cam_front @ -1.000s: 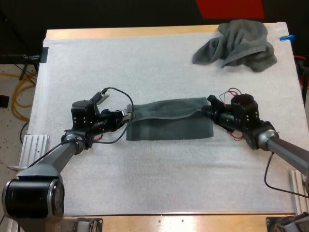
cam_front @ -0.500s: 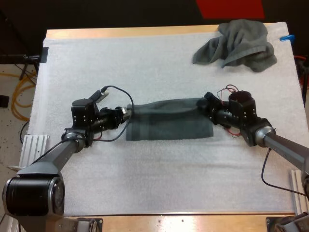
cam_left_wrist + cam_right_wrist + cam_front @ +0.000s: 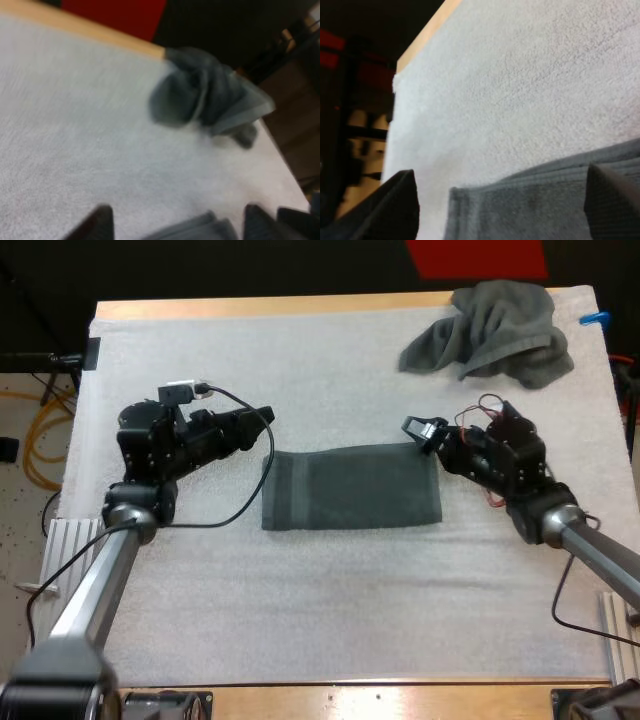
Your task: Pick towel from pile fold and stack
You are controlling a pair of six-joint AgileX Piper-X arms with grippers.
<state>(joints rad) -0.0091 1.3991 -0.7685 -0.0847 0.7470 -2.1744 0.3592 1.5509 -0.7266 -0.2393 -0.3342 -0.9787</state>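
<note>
Before me the folded towel [image 3: 350, 488], dark grey-green, lies flat as a wide rectangle at the middle of the white mat [image 3: 300, 620]. The crumpled towel [image 3: 490, 330], same colour, sits heaped well apart at the mat's far right corner

I see the folded towel [image 3: 350, 488] in the middle of the mat [image 3: 300, 620], between my left gripper [image 3: 262, 420] and right gripper [image 3: 415, 430]. The crumpled towel [image 3: 492, 330] sits at the mat's far right corner.

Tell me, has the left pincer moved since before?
Yes: the left pincer drew off the folded dark grey-green towel's left edge, toward the white mat's far side.
</note>
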